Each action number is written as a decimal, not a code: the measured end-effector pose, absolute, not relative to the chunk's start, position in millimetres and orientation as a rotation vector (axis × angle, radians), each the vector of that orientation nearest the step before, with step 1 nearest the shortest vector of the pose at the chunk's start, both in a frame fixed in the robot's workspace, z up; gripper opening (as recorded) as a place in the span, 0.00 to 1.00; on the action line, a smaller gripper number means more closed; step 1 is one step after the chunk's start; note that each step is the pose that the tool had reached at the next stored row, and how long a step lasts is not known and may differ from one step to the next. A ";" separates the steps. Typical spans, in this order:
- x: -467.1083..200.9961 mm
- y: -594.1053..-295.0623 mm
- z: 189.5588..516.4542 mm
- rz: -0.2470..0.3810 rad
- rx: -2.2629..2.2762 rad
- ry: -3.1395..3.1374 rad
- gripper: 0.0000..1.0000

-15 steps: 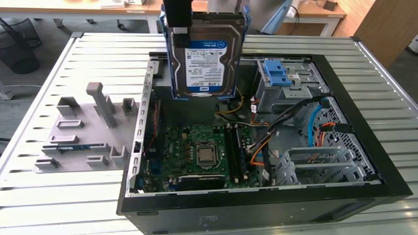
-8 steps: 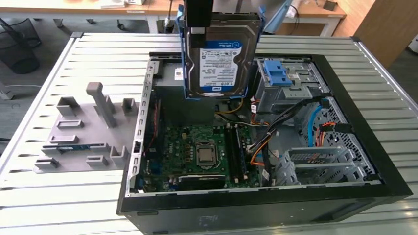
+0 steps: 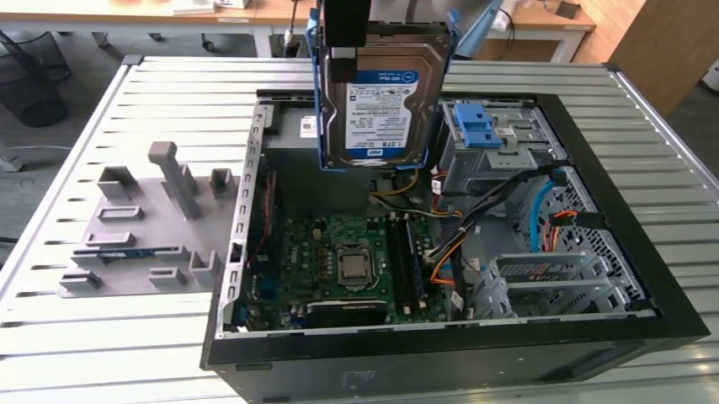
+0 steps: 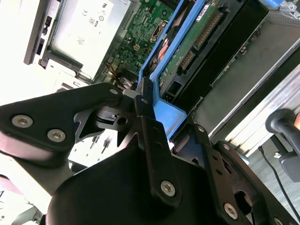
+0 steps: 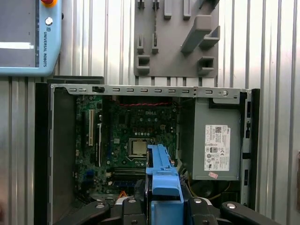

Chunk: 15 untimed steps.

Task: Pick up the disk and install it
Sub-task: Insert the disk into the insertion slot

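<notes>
The disk (image 3: 382, 101) is a silver hard drive with a white-and-blue label in a blue carrier frame. It hangs upright above the rear of the open computer case (image 3: 629, 328), clear of the parts below. My gripper (image 3: 343, 42) is shut on its upper edge. In the second wrist view the black fingers (image 4: 146, 108) clamp the blue frame of the disk (image 4: 161, 105). In the first wrist view the disk (image 5: 161, 180) is seen edge-on between the jaws of the gripper (image 5: 161, 208), over the motherboard (image 5: 136, 126).
Inside the case are a grey power-supply box (image 5: 213, 145), a drive bay with a light-blue latch (image 3: 477, 130), cables and a metal cage (image 3: 551, 282). A grey fixture plate (image 3: 141, 227) lies on the slatted table (image 3: 90, 353) at the exterior view's left. A teach pendant (image 5: 28, 37) lies beyond the case.
</notes>
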<state>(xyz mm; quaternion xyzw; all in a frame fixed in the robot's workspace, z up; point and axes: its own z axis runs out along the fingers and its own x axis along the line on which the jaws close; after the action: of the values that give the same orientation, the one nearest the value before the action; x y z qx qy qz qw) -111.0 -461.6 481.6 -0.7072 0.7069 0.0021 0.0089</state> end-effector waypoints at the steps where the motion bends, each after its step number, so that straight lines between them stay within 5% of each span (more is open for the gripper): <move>1: -110.9 -461.6 481.6 0.007 -2.209 2.208 0.36; 15: -110.9 -472.4 480.7 0.006 -2.184 2.233 0.36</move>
<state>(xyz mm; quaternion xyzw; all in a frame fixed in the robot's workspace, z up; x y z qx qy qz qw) -110.9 -472.4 480.7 -0.6992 0.7149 0.0020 0.0089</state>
